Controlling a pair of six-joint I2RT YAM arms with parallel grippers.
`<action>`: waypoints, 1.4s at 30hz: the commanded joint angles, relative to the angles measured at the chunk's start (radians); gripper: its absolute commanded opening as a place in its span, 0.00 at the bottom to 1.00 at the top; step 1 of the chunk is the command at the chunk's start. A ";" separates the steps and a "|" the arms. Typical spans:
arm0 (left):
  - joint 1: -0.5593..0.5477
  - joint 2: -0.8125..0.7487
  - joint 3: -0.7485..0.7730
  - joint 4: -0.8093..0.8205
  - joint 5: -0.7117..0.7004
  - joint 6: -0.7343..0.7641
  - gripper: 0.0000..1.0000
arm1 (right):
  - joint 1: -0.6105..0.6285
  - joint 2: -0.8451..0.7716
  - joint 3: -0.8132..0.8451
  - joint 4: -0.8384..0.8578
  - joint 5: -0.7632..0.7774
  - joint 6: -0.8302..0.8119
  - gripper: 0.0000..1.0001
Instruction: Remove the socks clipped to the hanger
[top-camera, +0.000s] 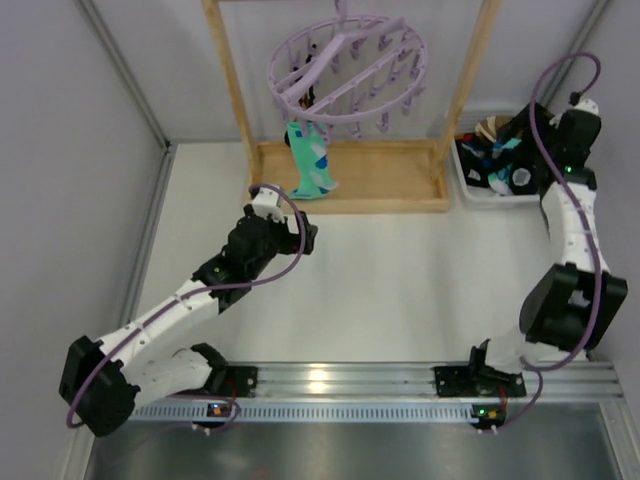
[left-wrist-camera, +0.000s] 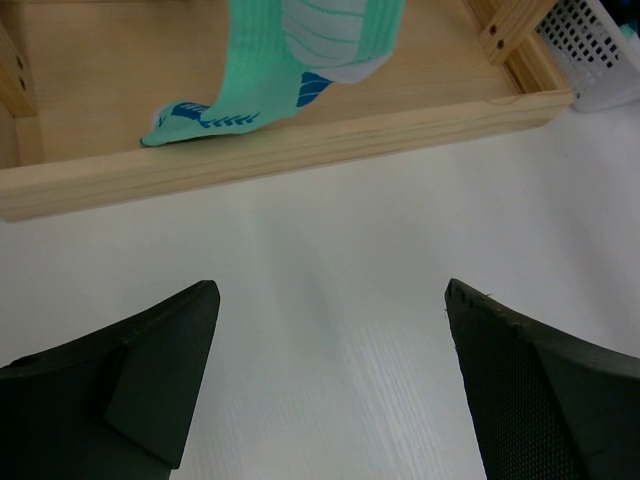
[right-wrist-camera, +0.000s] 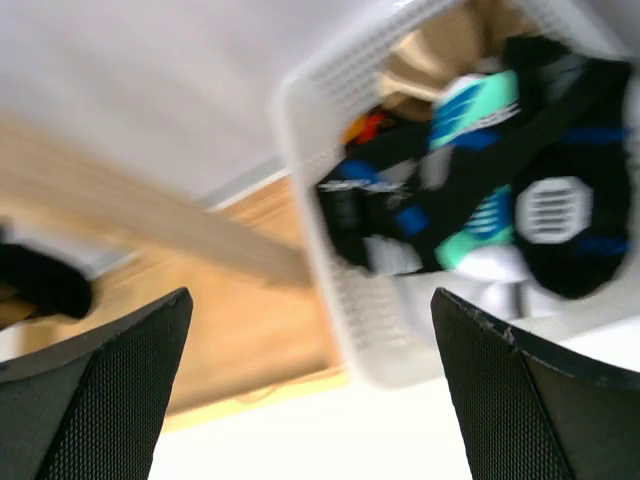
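Observation:
A lilac round hanger (top-camera: 350, 68) with many clip pegs hangs from the wooden frame. One mint-turquoise sock (top-camera: 310, 162) with blue and white patches hangs clipped from its near left side, its toe hanging above the wooden base; it also shows in the left wrist view (left-wrist-camera: 270, 75). My left gripper (top-camera: 303, 236) is open and empty, well above the white table just in front of the base. My right gripper (top-camera: 527, 118) is open and empty above a white basket (right-wrist-camera: 330, 240) holding several black and mint socks (right-wrist-camera: 500, 190).
The wooden frame stand has two uprights (top-camera: 232, 80) and a flat base tray (top-camera: 385, 180) with a raised front lip (left-wrist-camera: 280, 150). The white basket (top-camera: 477, 190) stands right of the base. Grey walls close the left and right sides.

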 joint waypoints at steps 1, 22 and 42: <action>0.095 0.060 -0.027 0.321 0.176 0.089 0.98 | 0.011 -0.160 -0.213 0.173 -0.250 0.098 0.99; 0.418 0.635 0.288 0.739 0.892 0.195 0.99 | 0.568 -0.700 -0.725 0.731 -0.682 0.229 0.99; -0.006 0.485 0.147 0.812 0.091 0.178 0.00 | 0.571 -0.739 -0.479 0.305 -0.257 0.099 1.00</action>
